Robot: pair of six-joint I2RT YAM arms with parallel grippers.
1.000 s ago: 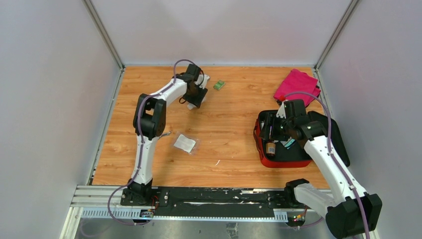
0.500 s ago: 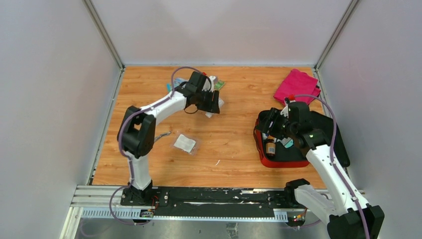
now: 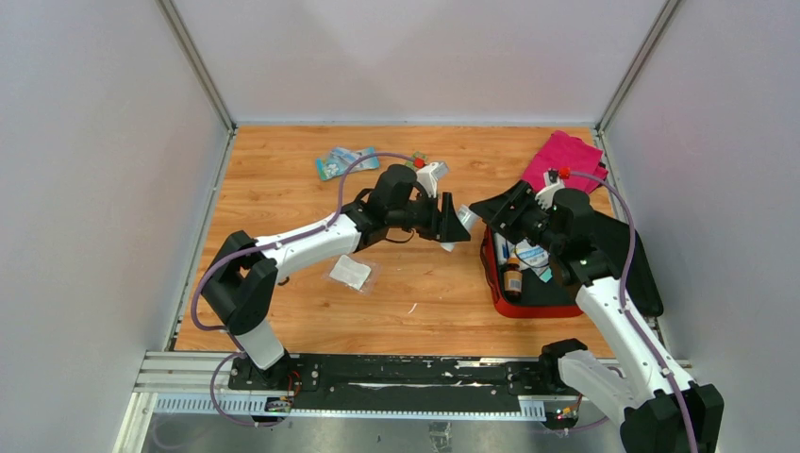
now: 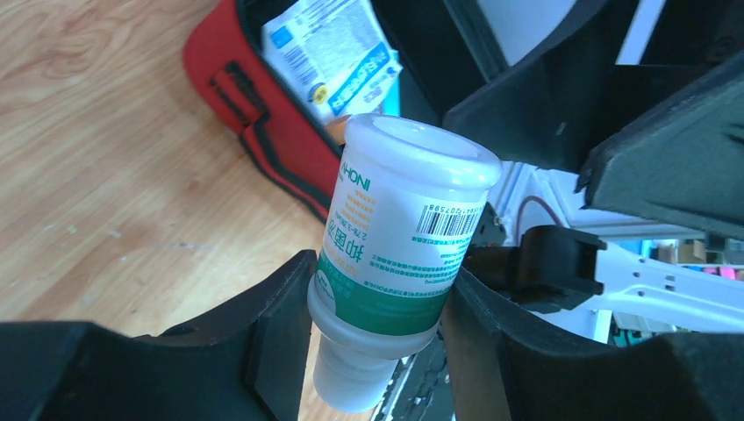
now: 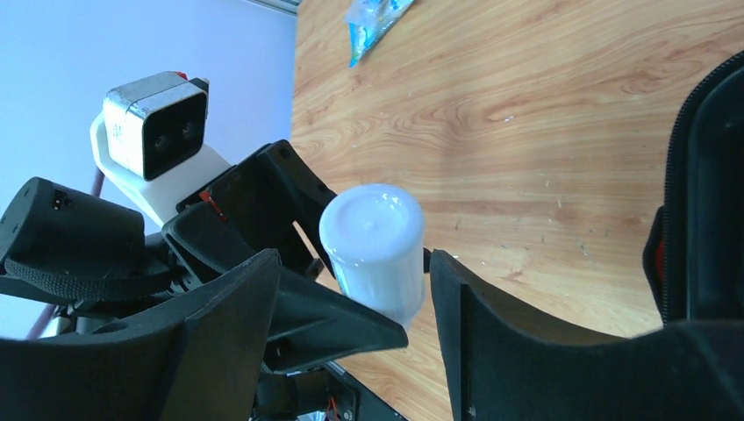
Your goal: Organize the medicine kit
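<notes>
- Since a second earlier, the left arm had swung up and to the right over the table (image 3: 283,189), carrying the left gripper (image 3: 451,224) close to the medicine kit (image 3: 528,308). A blue-green packet (image 3: 345,161) showed where the arm had been.
- The left gripper was clamped on a white bottle (image 4: 399,237) with a green label, its fingers pressing both sides and the bottle tilted, cap end toward the wrist.
- The right gripper (image 5: 351,263), which had been low over the kit, had lifted and faced left. Its jaws stood spread on either side of the bottle's flat end, with a gap visible at one side.
- The medicine kit lay open on the right side of the table, just right of both grippers. Its red base faced up and its black-lined lid was folded out toward the right wall.
- Inside it lay a small brown bottle (image 3: 512,281), beside a printed blue-and-white pack (image 4: 329,53).
- A magenta cloth (image 3: 566,159) lay behind the kit at the far right corner.
- A clear sachet (image 3: 351,272) lay under the left forearm, well apart from the kit.
</notes>
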